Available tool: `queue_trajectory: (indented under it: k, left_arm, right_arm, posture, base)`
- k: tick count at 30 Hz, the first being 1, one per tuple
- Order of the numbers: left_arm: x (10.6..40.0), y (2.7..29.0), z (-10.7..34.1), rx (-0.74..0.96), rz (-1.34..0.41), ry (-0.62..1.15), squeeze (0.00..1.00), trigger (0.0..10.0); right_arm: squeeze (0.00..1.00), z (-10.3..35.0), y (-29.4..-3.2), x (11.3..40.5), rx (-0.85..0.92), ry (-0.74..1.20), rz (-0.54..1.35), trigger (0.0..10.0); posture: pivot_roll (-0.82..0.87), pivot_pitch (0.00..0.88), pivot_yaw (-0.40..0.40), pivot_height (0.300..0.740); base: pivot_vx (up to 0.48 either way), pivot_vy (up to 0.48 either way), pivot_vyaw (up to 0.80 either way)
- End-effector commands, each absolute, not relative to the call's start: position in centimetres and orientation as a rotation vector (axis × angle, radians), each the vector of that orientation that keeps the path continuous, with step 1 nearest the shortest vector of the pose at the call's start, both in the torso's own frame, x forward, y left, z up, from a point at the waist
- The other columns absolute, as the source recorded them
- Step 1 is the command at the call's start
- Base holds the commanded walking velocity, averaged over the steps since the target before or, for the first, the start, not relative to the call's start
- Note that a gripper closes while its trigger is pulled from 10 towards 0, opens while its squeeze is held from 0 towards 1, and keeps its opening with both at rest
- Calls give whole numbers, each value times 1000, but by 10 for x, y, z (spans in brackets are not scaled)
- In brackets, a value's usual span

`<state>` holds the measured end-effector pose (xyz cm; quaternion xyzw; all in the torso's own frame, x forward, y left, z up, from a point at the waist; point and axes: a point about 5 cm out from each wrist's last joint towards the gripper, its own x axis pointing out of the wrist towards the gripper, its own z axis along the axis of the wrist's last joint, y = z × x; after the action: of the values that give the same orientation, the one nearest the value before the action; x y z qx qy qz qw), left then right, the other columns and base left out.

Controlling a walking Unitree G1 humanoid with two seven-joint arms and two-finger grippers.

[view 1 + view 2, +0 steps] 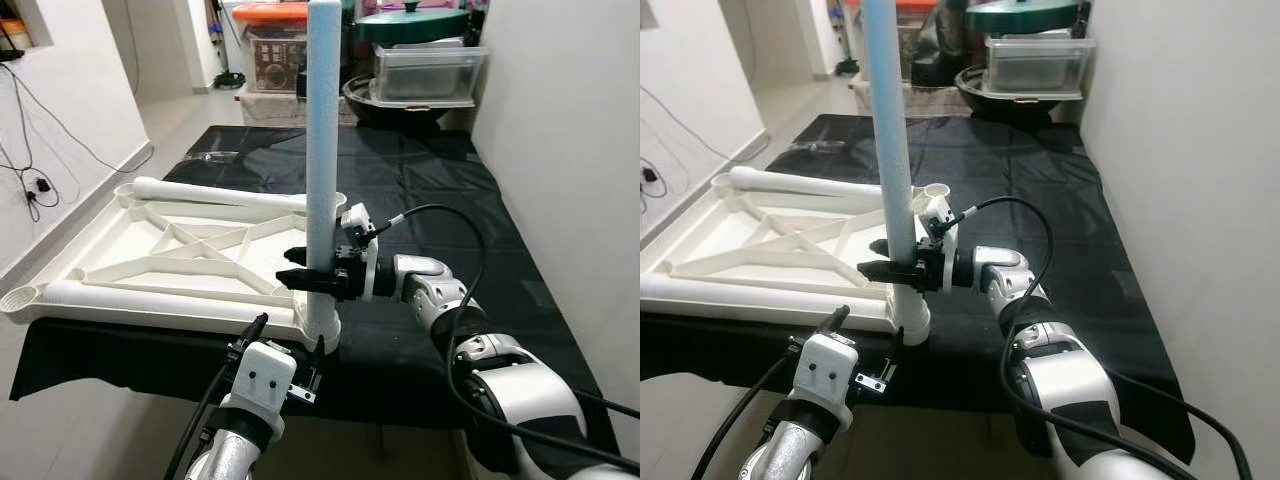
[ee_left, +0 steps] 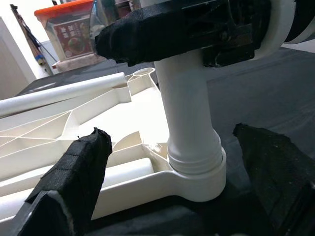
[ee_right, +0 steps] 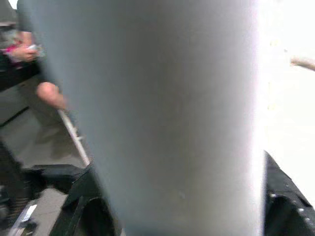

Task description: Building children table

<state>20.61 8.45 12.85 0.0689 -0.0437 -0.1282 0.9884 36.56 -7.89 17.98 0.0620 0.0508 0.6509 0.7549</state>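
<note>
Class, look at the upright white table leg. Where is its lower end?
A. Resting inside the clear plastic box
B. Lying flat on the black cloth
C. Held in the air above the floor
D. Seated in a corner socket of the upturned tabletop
D: the table leg stands upright in the corner socket of the upturned tabletop, with the right gripper closed around it.

one tabletop (image 1: 190, 250), three legs (image 1: 322, 150), two hands (image 1: 318, 280)

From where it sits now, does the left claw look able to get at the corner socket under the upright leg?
Probably yes. The left claw is open just below the corner socket, with nothing between them. The right claw grips the upright leg higher up, clear of the socket.
</note>
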Motion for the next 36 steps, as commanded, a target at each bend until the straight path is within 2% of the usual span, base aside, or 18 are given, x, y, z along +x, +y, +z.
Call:
queue_trajectory:
  k: [1, 4, 9, 10, 11, 13, 14, 15, 17, 18, 20, 23, 29, 32, 33, 34, 35, 36]
  left_arm:
    - [205, 86, 127, 145, -259, -83, 0, 10000]
    - [205, 85, 127, 144, -260, -83, 0, 10000]
    - [205, 85, 127, 142, -258, -82, 0, 10000]
    - [205, 85, 127, 142, -259, -82, 0, 10000]
    - [205, 85, 127, 143, -261, -81, 0, 10000]
    - [205, 85, 127, 143, -261, -81, 0, 10000]
    - [205, 85, 127, 143, -261, -81, 0, 10000]
    - [205, 85, 127, 143, -261, -81, 0, 10000]
    - [205, 85, 126, 144, -261, -80, 0, 10000]
    - [205, 85, 126, 144, -261, -80, 0, 10000]
    - [205, 85, 126, 144, -263, -79, 0, 10000]
    - [205, 85, 126, 144, -263, -79, 0, 10000]
    - [206, 85, 125, 146, -265, -78, 0, 10000]
    - [206, 85, 125, 146, -265, -78, 0, 10000]
    - [205, 85, 125, 147, -266, -78, 0, 10000]
    - [205, 85, 125, 147, -266, -78, 0, 10000]
    - [205, 84, 125, 147, -267, -79, 0, 10000]
    - [205, 84, 125, 146, -268, -79, 0, 10000]
  right_arm:
    - [0, 187, -69, 364, 131, 94, 1490, 0]
    - [0, 188, -64, 364, 133, 79, 1479, 0]
    - [0, 185, -59, 371, 99, 73, 1321, 0]
    - [0, 181, -59, 376, 76, 78, 1194, 0]
    - [0, 175, -64, 388, 76, 109, 899, 0]
    - [0, 175, -64, 388, 76, 109, 899, 0]
    - [0, 172, -67, 392, 86, 124, 785, 0]
    - [0, 172, -67, 392, 86, 124, 785, 0]
    - [0, 162, -95, 402, 99, 160, 350, 0]
    - [0, 162, -95, 402, 99, 160, 350, 0]
    - [0, 155, -117, 402, 97, 164, 51, 0]
    - [0, 155, -117, 402, 97, 164, 51, 0]
    - [0, 142, -115, 394, 208, 186, -203, 0]
    - [0, 142, -115, 394, 208, 186, -203, 0]
    - [0, 142, -107, 392, 245, 178, -223, 7922]
    - [0, 142, -107, 392, 245, 178, -223, 7922]
    - [0, 148, -98, 393, 270, 143, -185, 10000]
    - [1000, 155, -94, 394, 271, 94, -134, 10000]
  posture:
    - [87, 0, -5, 740]
    - [87, 0, -5, 740]
    - [87, 0, -5, 740]
    - [87, 0, -5, 740]
    - [82, 0, -7, 740]
    - [82, 0, -7, 740]
    - [82, 0, -7, 740]
    - [82, 0, -7, 740]
    - [79, 0, -2, 740]
    - [79, 0, -2, 740]
    - [79, 0, -2, 740]
    - [79, 0, -2, 740]
    - [75, 0, 0, 740]
    - [75, 0, 0, 740]
    - [76, 0, -1, 740]
    - [76, 0, -1, 740]
    - [76, 0, -3, 740]
    - [71, 0, 2, 740]
  base:
    - [0, 0, 0]
    - [0, 0, 0]
    - [0, 0, 0]
    - [0, 0, 0]
    - [0, 0, 0]
    - [0, 0, 0]
    - [0, 0, 0]
    - [0, 0, 0]
    - [0, 0, 0]
    - [0, 0, 0]
    - [0, 0, 0]
    - [0, 0, 0]
    - [0, 0, 0]
    - [0, 0, 0]
    - [0, 0, 0]
    - [0, 0, 0]
    - [0, 0, 0]
    - [0, 0, 0]
